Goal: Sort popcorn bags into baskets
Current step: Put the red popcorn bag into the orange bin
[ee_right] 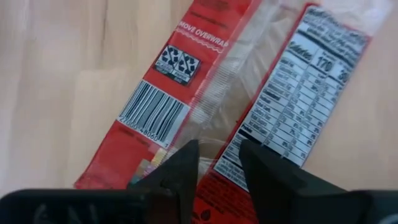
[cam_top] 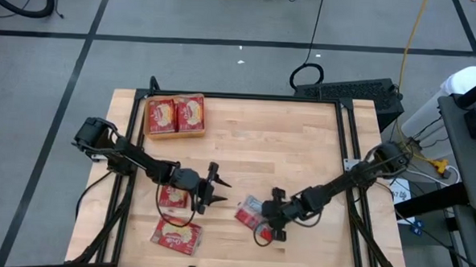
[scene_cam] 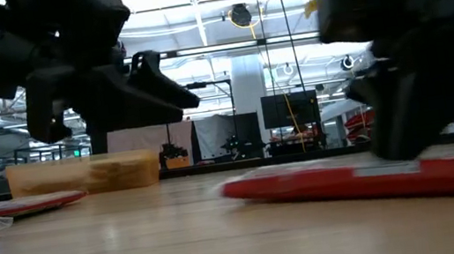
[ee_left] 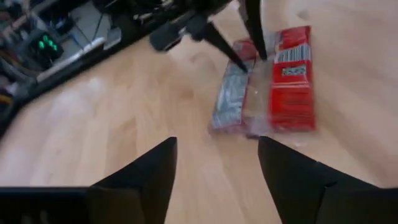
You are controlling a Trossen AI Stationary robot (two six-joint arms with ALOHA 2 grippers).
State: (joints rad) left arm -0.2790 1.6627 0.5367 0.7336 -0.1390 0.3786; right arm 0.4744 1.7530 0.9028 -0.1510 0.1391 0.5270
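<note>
A popcorn bag [cam_top: 253, 212] lies back side up on the table's near middle; it also shows in the right wrist view [ee_right: 249, 93], the left wrist view [ee_left: 273, 87] and the low view [scene_cam: 368, 180]. My right gripper [cam_top: 271, 225] [ee_right: 219, 163] is down on it, fingers nearly together. My left gripper [cam_top: 216, 187] [ee_left: 217, 168] hovers open above bare table to the left of that bag, pointing toward it. Two more bags [cam_top: 172, 197] [cam_top: 176, 235] lie flat near the left arm. The orange bin [cam_top: 151, 131] at the far left holds two bags [cam_top: 175, 113]. My right gripper straddles the clear middle seam [ee_right: 214, 121] of the bag's wrapper with its two fingers [ee_right: 183, 163], near one end of the bag. The fingers come slanting down from the table's right side. The bag lies flat on the table.
Bare wood lies across the table's middle and far right. The black frame rails [cam_top: 351, 154] run along the table's sides. In the low view the bin [scene_cam: 83, 176] stands at the far left, with the room behind it.
</note>
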